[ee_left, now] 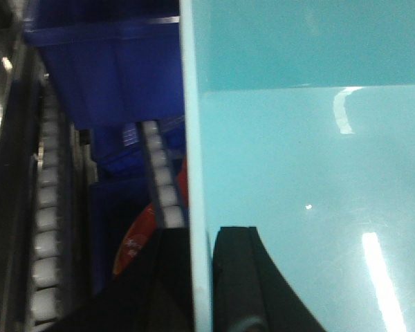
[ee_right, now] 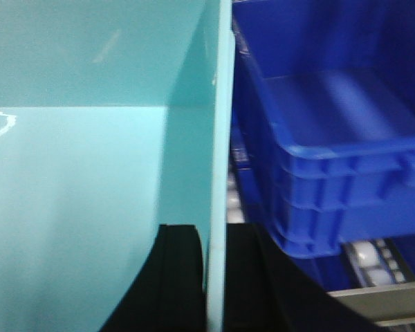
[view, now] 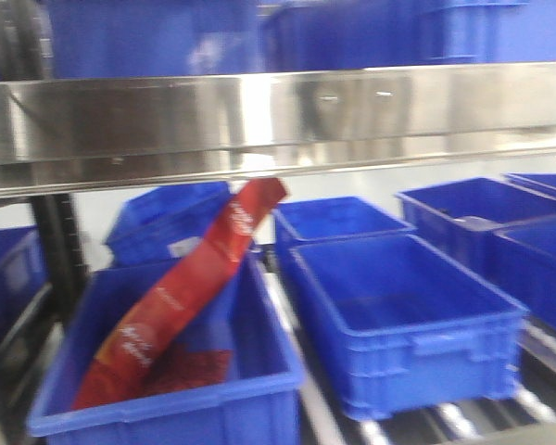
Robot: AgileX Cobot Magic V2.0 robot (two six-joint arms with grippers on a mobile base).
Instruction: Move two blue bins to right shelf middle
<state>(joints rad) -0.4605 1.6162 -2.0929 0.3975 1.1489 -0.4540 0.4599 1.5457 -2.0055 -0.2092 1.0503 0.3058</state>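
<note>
Closest to my wrist cameras is the pale sky-blue plastic tub (ee_left: 311, 180), carried between both arms; my left gripper (ee_left: 200, 277) pinches one wall, my right gripper (ee_right: 214, 283) the opposite wall (ee_right: 218, 138); the stainless-steel shelf rail (view: 278, 116) lies ahead; I judge the thin grip could slip, or the tub could strike the dark blue bin (ee_right: 332, 124) alongside.

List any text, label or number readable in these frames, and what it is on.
None can be read.
Red packet in the front bin: white print, too blurred to read.
Same packet in the left wrist view: pale marks, too small and blurred.
Pale bin, dark bins and steel rail: no text visible.
</note>
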